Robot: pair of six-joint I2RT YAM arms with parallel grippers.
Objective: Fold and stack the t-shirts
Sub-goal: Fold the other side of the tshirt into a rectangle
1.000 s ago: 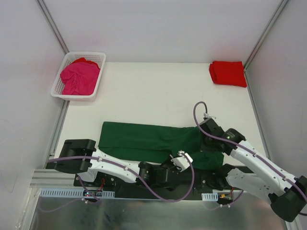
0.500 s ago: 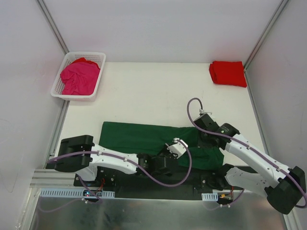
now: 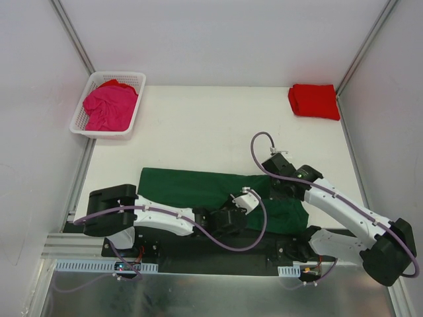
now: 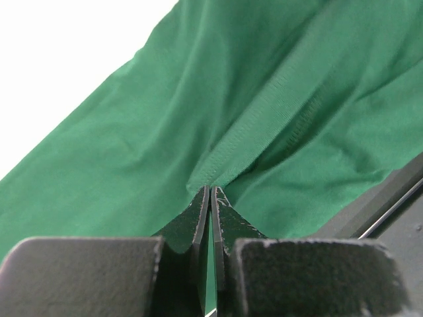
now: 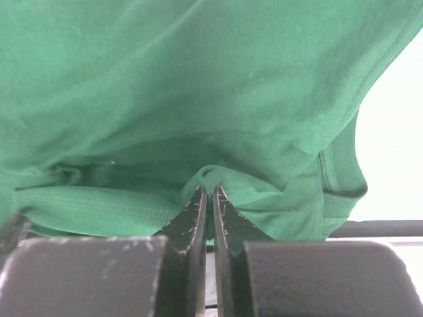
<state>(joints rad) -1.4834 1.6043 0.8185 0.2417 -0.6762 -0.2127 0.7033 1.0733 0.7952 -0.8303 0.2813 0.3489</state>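
Gripping thin pinches of the green t-shirt, left tool and right tool may lose them under uneven pull.

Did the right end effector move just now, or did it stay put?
Yes. Pinching the green t-shirt, the right end effector slid left and a little toward the back of the table.

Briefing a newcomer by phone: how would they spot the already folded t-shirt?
On the white table, find the far right corner. The red t-shirt lies there alone as a folded block, unlike the green t-shirt spread along the near edge and the pink t-shirt crumpled in the basket.
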